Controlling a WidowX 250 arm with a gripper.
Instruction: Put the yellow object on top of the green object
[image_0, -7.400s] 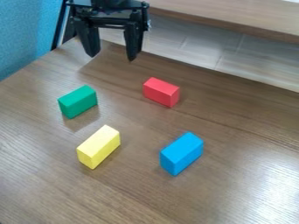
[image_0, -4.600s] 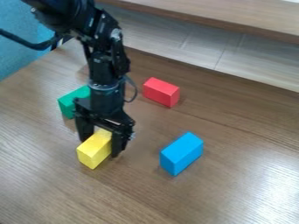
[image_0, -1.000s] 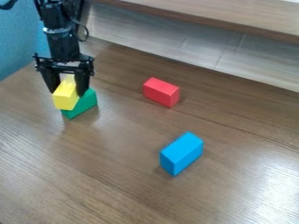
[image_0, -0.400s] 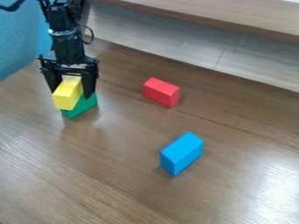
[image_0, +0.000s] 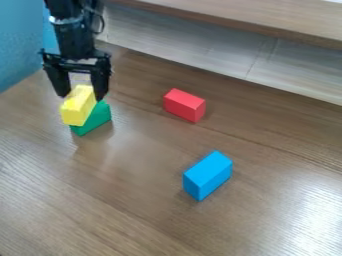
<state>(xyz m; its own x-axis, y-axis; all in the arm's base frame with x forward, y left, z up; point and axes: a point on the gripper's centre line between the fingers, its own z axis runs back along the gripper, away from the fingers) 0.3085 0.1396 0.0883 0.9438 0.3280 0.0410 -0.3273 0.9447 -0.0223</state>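
At the left of the camera view, my gripper (image_0: 81, 97) hangs open just above and behind the yellow block (image_0: 78, 106), its two fingertips spread near the block's upper rear end. The yellow block lies on top of the green block (image_0: 95, 120), turned at a slight angle to it. The green block stands on the wooden table and pokes out below and to the right of the yellow one.
A red block (image_0: 184, 105) lies to the right of the stack. Nearer the front is a blue block (image_0: 208, 175). The wooden table (image_0: 133, 210) ends at a diagonal back edge, and a blue partition (image_0: 20, 42) stands at the upper left.
Since about half a second ago my gripper has risen and let go of the yellow block, which stays on the green one. Earlier, the block was carried there from the table's front left.
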